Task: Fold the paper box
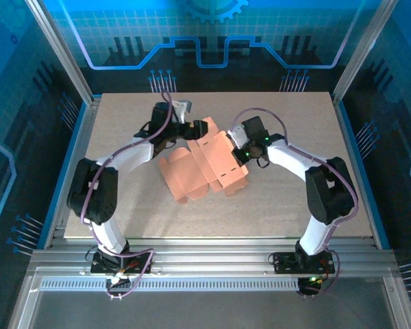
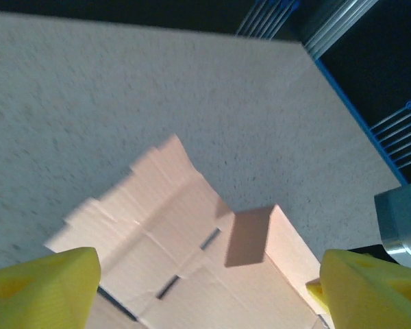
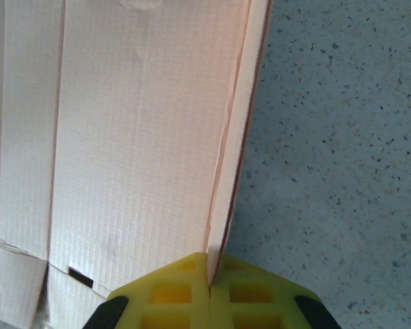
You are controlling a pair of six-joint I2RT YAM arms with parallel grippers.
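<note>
The paper box is a salmon-orange die-cut sheet lying partly folded in the middle of the table. My left gripper is at its far edge. In the left wrist view the left gripper is open, its yellow fingers spread wide over the paper box, where one small flap stands upright. My right gripper is at the sheet's right edge. In the right wrist view the right gripper is shut on a folded-up side panel of the paper box.
The speckled grey table has open surface to the right and in front of the sheet. Metal frame rails run along the near edge, and blue glass walls enclose the sides and back.
</note>
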